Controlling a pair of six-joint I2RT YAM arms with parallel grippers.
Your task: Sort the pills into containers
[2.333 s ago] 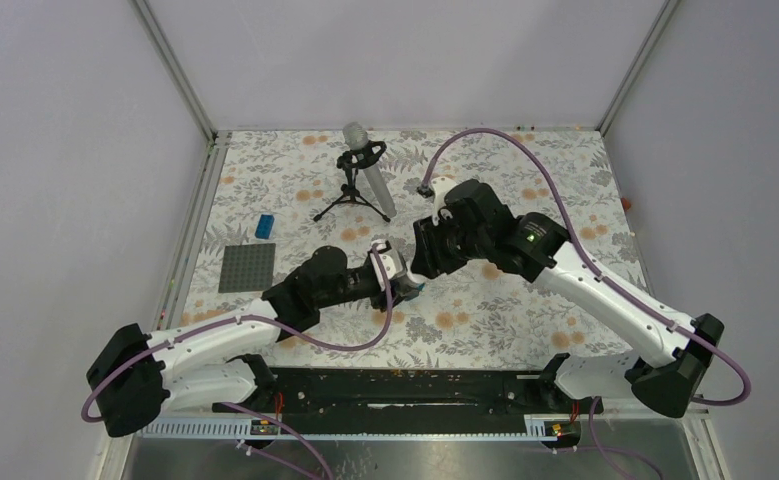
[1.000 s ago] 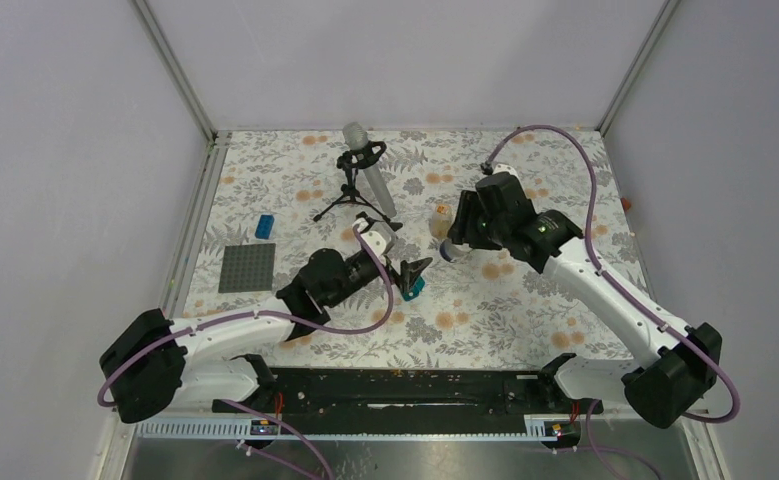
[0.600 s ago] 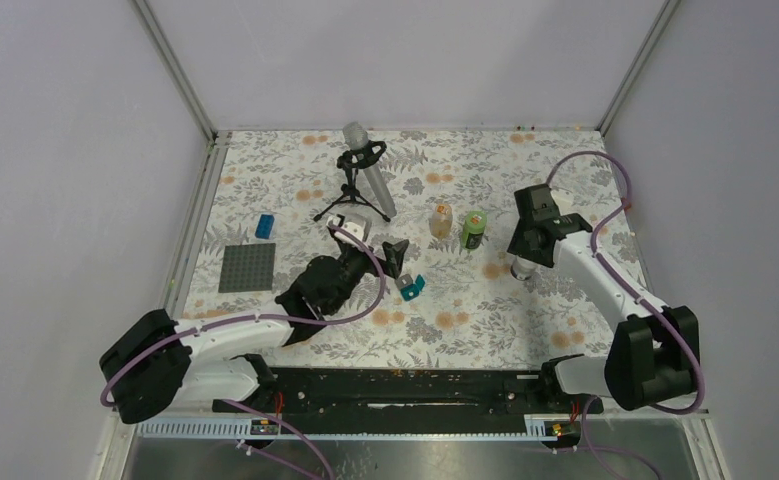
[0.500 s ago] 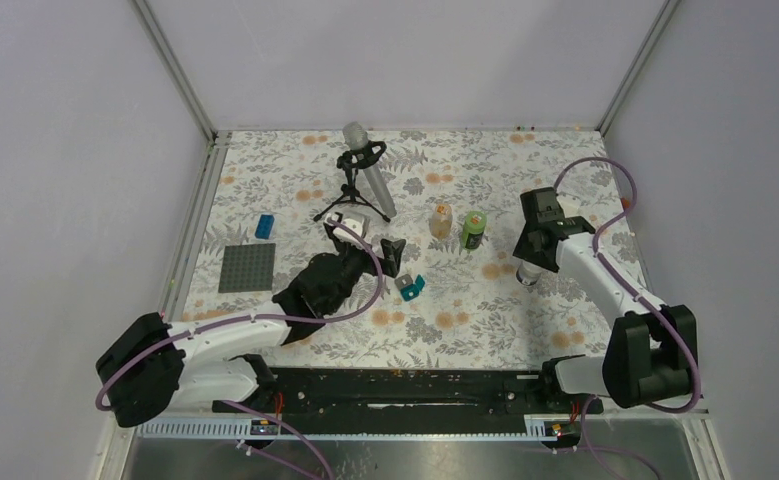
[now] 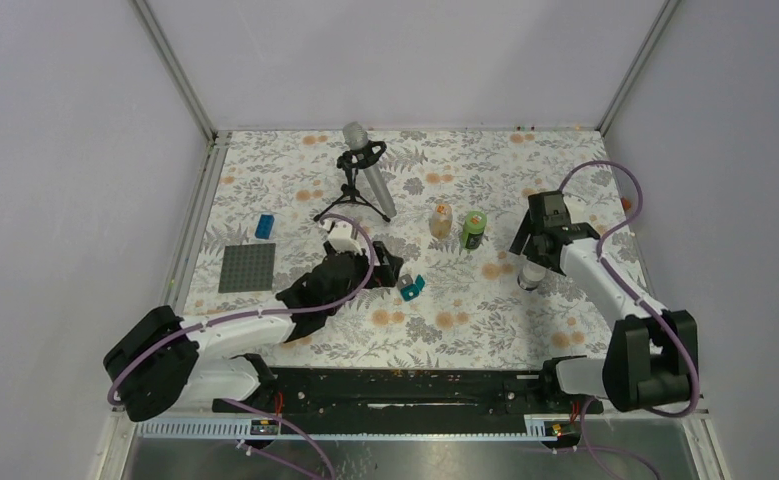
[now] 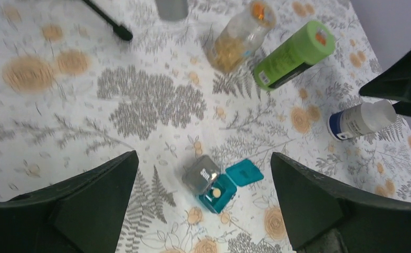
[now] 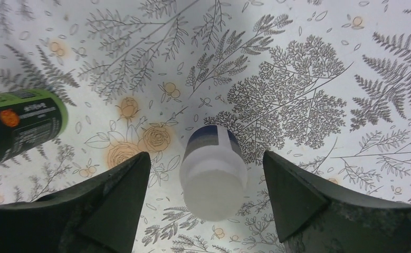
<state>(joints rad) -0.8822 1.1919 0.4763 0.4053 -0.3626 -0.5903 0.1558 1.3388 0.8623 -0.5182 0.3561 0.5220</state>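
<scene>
A small teal pill box (image 6: 217, 193) lies with its lid flipped open and one pale pill (image 6: 217, 193) inside; it also shows in the top view (image 5: 411, 288). My left gripper (image 6: 203, 154) hovers above it, open and holding nothing. A white bottle with a blue label (image 7: 213, 168) stands upright between the fingers of my right gripper (image 7: 207, 155), which is open, with a gap on each side. That bottle (image 5: 531, 274) is at the table's right. A green bottle (image 5: 474, 230) and a clear bottle with an orange cap (image 5: 442, 220) stand mid-table.
A microphone on a black tripod (image 5: 365, 175) stands behind the pill box. A grey baseplate (image 5: 246, 267) and a blue brick (image 5: 264, 226) lie at the left. The floral cloth runs up to grey walls on three sides.
My right arm carried the white bottle from the middle to the right, set it upright and opened its jaws. My left arm came lower near the pill box and opened wider.
</scene>
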